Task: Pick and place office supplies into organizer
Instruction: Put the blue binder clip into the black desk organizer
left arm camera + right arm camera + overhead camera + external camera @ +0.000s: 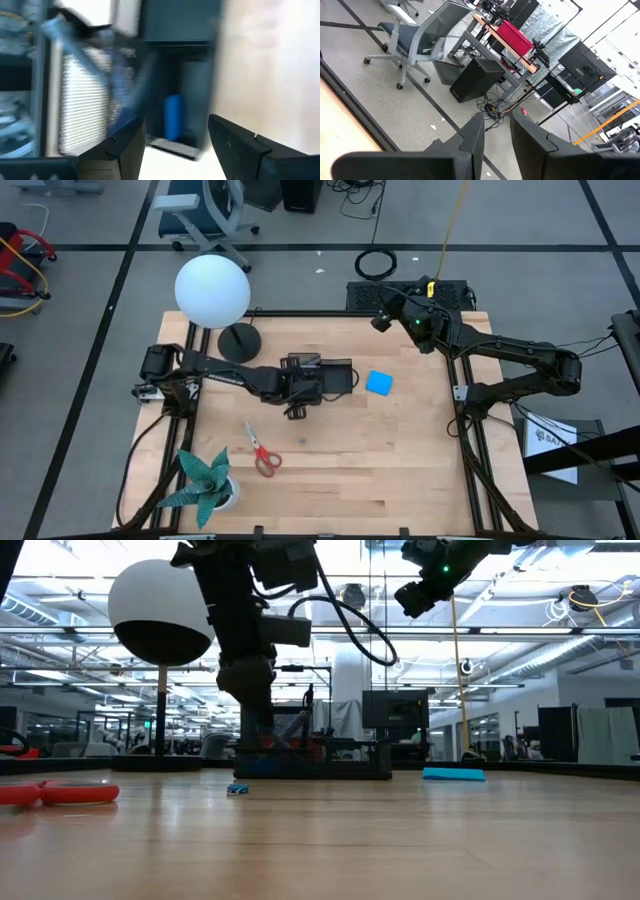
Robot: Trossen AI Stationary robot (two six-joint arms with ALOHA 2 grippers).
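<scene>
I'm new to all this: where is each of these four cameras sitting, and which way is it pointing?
High view: overhead, looking straight down on the table; both arms show.
Low view: at tabletop height, looking level across; the arms drop in from above.
Left wrist view: on the left arm, facing the organizer; the left claw is open.
Right wrist view: on the raised right arm, facing the room; the right claw shows.
Shared: the scissors appear in the high and low views.

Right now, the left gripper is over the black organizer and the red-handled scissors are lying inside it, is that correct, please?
Not quite. The left gripper is indeed over the black organizer, but the red-handled scissors are not inside it: they lie on the bare table, apart from the organizer and nearer the green paper plant. The high view shows this plainly.
</scene>
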